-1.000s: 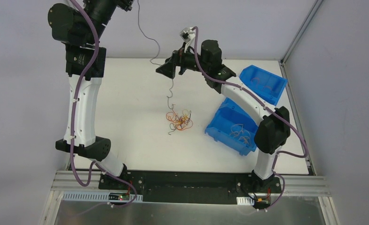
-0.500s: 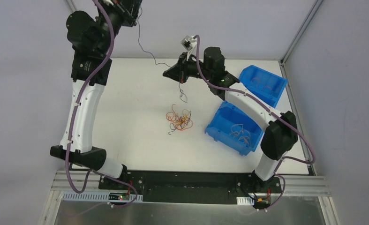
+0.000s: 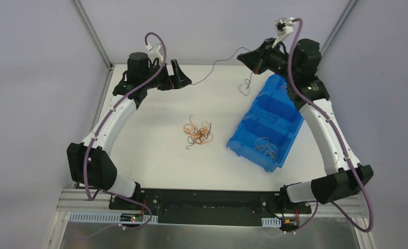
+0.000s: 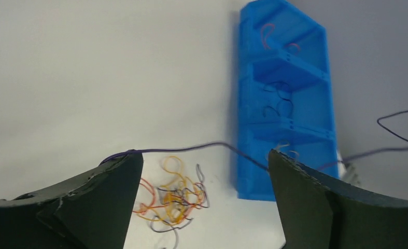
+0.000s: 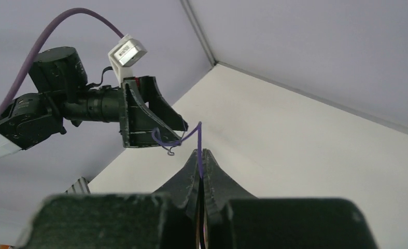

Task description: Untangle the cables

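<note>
A small tangle of orange, red, yellow and dark cables [image 3: 198,132] lies on the white table; the left wrist view shows the tangle [image 4: 173,196] below my fingers. One thin purple cable [image 3: 217,61] runs in the air between both grippers. My right gripper [image 3: 247,58] is shut on this cable [image 5: 199,137] at the back, above the blue bin's far end, and a curly end [image 3: 245,89] dangles below. My left gripper [image 3: 185,81] is open at the back left. The cable [image 4: 191,149] lies across its fingertips [image 4: 126,158], not clamped.
A long blue bin [image 3: 241,136] with several compartments stands slanted at the right, and loose wires [image 3: 266,146] lie in its compartments. It also fills the upper right of the left wrist view as the bin [image 4: 253,129]. Walls and frame posts close the back.
The left arm came down from high at the back and its gripper opened. The right gripper shut on the purple cable and carried it right, towards the bin's far end.
</note>
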Robot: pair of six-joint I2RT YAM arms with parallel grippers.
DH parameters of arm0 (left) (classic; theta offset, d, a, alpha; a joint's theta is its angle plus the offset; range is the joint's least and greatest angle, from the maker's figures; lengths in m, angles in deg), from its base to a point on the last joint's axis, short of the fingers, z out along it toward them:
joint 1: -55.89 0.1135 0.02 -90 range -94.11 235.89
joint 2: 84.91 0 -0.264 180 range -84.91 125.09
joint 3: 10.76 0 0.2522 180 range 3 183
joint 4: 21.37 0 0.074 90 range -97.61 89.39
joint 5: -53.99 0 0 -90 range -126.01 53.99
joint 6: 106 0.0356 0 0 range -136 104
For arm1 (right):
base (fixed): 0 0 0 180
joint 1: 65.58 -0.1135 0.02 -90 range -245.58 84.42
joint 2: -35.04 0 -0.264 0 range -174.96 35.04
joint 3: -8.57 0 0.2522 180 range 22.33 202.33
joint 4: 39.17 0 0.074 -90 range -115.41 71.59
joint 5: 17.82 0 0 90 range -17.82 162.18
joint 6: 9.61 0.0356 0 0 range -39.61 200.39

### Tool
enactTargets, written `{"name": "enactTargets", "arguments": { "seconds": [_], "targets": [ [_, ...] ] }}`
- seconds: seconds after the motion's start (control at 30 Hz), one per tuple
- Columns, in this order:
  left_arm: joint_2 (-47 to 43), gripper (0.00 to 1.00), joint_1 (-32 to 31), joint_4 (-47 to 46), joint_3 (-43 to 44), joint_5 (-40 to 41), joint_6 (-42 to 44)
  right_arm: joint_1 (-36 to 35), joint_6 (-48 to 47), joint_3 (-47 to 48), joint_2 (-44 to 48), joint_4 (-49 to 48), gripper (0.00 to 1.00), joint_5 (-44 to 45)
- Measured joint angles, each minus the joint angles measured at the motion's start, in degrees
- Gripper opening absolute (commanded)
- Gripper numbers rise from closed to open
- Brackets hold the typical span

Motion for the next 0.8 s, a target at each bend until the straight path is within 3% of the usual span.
{"name": "enactTargets", "arguments": {
  "seconds": [0.13,0.37,0.6,0.8],
  "targets": [
    [0.3,0.99,0.0,-3.2,-1.3,-6.4,-2.0,6.5,-1.6,-0.8,6.3,8.9,0.0,-0.5],
    [0.9,0.99,0.0,-7.9,-1.0,-11.0,-3.3,17.1,-8.7,-1.9,14.4,23.4,0.0,-2.5],
    [4.6,0.99,0.0,-8.1,0.4,-13.8,-3.7,28.8,-15.6,-1.9,13.4,35.7,0.0,-6.5],
    [5.4,0.99,0.0,-7.9,0.4,-14.3,-3.7,32.2,-25.1,-1.9,9.5,45.2,0.0,-8.2]
  ]
}}
